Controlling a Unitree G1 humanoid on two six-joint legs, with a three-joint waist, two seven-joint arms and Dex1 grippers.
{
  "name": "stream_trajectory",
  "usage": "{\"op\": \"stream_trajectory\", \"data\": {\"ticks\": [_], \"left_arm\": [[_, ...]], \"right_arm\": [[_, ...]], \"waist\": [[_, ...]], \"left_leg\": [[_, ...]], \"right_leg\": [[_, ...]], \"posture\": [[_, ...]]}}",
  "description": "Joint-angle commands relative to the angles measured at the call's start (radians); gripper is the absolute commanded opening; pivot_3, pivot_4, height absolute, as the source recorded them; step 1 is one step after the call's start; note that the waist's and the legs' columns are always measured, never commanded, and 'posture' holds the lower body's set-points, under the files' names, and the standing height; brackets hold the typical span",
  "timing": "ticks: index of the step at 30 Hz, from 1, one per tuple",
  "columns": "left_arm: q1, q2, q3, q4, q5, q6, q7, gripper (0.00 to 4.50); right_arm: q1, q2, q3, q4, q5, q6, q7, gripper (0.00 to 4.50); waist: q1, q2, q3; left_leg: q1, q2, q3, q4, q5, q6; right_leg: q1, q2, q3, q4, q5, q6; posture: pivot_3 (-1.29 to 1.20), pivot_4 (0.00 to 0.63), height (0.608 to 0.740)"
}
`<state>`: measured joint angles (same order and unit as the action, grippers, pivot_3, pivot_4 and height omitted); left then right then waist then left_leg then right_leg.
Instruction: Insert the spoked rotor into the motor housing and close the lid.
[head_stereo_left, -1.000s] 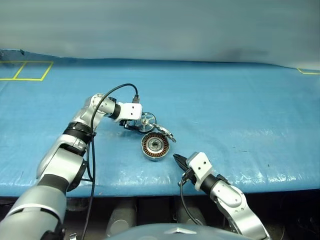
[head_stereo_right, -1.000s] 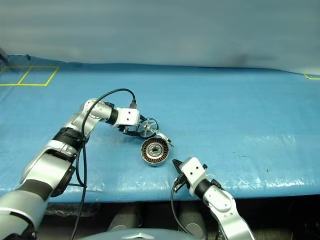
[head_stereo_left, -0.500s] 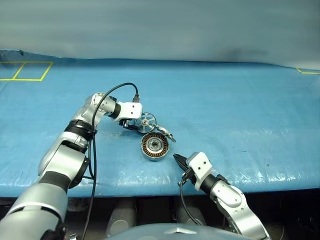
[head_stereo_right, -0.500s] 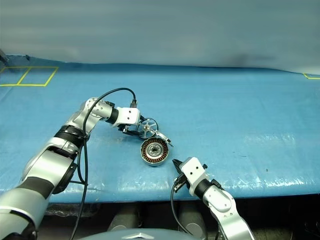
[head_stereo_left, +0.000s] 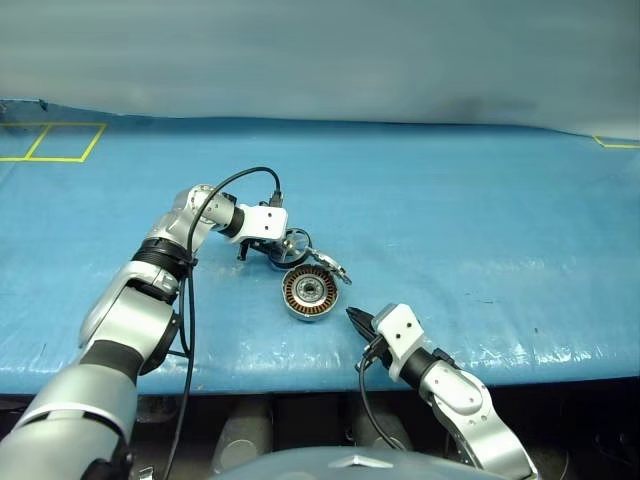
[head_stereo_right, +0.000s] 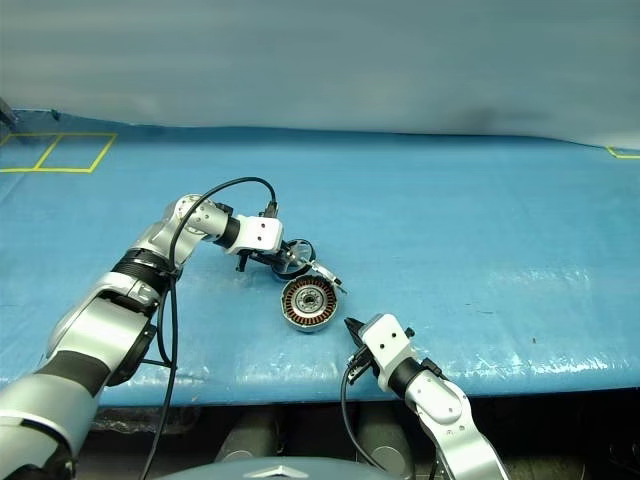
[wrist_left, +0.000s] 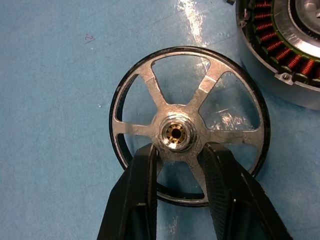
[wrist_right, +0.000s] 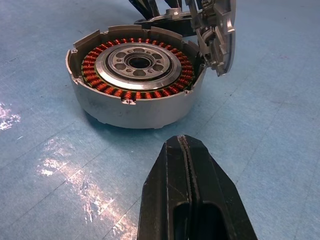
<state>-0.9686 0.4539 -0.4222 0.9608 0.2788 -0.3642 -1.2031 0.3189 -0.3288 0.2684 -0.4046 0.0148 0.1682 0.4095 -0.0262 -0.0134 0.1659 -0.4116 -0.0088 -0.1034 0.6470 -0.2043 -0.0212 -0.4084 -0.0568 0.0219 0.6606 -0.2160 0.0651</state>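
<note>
The desk (head_stereo_left: 480, 200), covered by a blue sheet, spread wide around both arms, with yellow tape lines (head_stereo_left: 60, 140) far off beyond the left arm. The motor housing (head_stereo_left: 309, 292) sat open on the sheet between the two end effectors, its copper-brown ring of windings and silver hub facing up; it lay just ahead of the right end effector (head_stereo_left: 353, 317), apart from its tips, and close beside the left end effector (head_stereo_right: 283, 262). The lid (wrist_right: 216, 30) stood tipped up on edge at the housing's rim, on the side away from the right end effector and near the left one. The spoked rotor (wrist_left: 189, 125) lay flat on the sheet under the left end effector, just beside the housing and not touching it in the left wrist view. That end effector's two black fingers (wrist_left: 135, 195) reached in over the rotor's rim and stood on either side of its central hub, the tips drawn in close to or against the hub; whether they truly clamped it could not be told. The right end effector's fingers were pressed together with nothing between them, pointing toward the housing wall.
</note>
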Motion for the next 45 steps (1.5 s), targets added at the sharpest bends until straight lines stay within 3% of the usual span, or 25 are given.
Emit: {"op": "stream_trajectory", "data": {"ticks": [1, 16, 24, 30, 36, 45], "left_arm": [[-0.014, 0.003, -0.003, 0.012, 0.014, -0.015, -0.005, 1.0], [-0.01, 0.01, 0.012, 0.019, 0.016, -0.023, 0.017, 1.0], [-0.012, 0.089, 0.063, -0.038, -0.014, -0.015, 0.01, 1.0], [0.105, 0.205, 0.107, -0.283, -0.094, 0.066, -0.099, 1.0], [0.302, 0.301, 0.175, -0.663, -0.242, 0.297, -0.185, 1.0], [0.412, 0.303, 0.196, -0.93, -0.35, 0.48, -0.173, 1.0]], "right_arm": [[-0.005, 0.003, -0.005, -0.018, 0.001, -0.002, -0.004, 0.0], [-0.003, 0.005, -0.003, -0.021, -0.001, 0.003, -0.004, 0.0], [0.0, 0.002, -0.005, -0.026, 0.001, 0.009, -0.002, 0.0], [-0.007, -0.004, -0.011, -0.024, 0.007, 0.013, 0.007, 0.0], [-0.008, -0.014, -0.023, -0.021, 0.018, 0.011, 0.02, 0.0], [-0.003, 0.0, -0.052, -0.012, 0.112, -0.053, 0.074, 0.0]], "waist": [[0.0, 0.0, 0.0], [0.0, 0.0, 0.0], [-0.004, 0.0, 0.0], [-0.005, 0.0, 0.001], [-0.002, 0.001, 0.001], [0.002, 0.001, 0.001]], "left_leg": [[0.0, 0.0, 0.0, 0.0, 0.0, 0.0], [0.0, 0.0, 0.0, 0.0, 0.0, 0.0], [-0.001, 0.0, 0.0, -0.001, 0.0, 0.0], [-0.001, 0.0, 0.0, -0.002, 0.0, 0.0], [-0.001, 0.001, 0.0, -0.002, 0.0, 0.0], [0.0, 0.001, 0.0, -0.002, 0.0, 0.0]], "right_leg": [[0.0, 0.0, 0.0, 0.0, 0.0, 0.0], [0.0, 0.0, 0.0, 0.0, 0.0, 0.0], [-0.001, 0.0, 0.0, 0.0, 0.0, 0.0], [-0.002, 0.0, 0.0, -0.001, 0.0, -0.001], [-0.002, 0.0, 0.0, 0.0, -0.001, -0.003], [-0.001, -0.001, 0.0, 0.0, -0.002, -0.003]], "posture": [[0.0, 0.15, 0.74], [0.0, 0.15, 0.74], [0.0, 0.15, 0.74], [0.0, 0.15, 0.74], [0.0, 0.15, 0.74], [0.0, 0.15, 0.74]]}}
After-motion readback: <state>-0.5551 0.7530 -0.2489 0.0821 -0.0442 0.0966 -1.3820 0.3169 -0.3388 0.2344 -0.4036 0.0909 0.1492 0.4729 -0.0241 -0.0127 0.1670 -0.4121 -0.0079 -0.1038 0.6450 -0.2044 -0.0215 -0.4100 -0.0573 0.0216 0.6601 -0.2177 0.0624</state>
